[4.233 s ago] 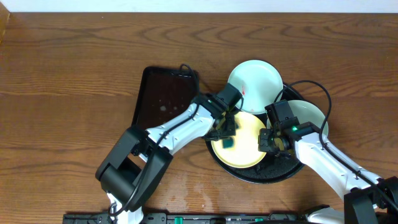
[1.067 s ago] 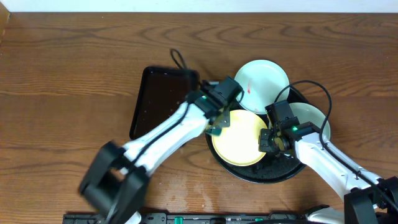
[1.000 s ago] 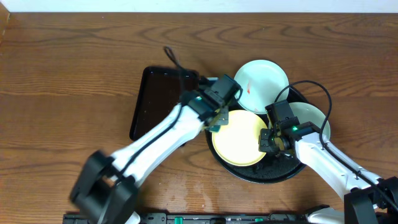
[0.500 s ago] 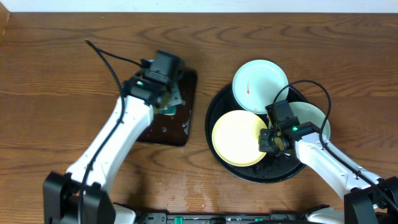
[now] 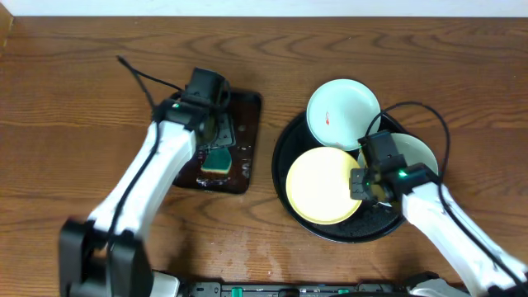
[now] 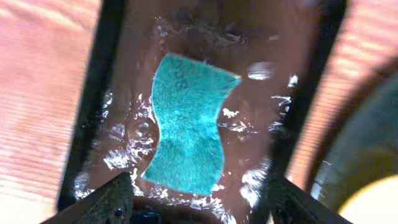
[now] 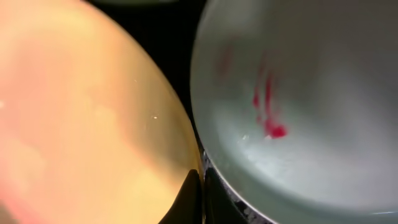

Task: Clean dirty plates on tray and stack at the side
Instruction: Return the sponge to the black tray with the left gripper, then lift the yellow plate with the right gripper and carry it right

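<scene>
Presently the left gripper is hovering over the rectangular black tray, its fingers standing spread apart and gripping nothing. A green sponge is lying flat on that tray's wet floor, just beyond the fingertips. The right gripper is pinching the right rim of the yellow plate, jaws pressed onto it. That plate is being lifted up off the round black tray. An upper pale plate, showing a small red smear, is overhanging the round tray's far rim. A right pale plate is lying partly hidden behind the right arm. Both trays are resting on the wooden table
</scene>
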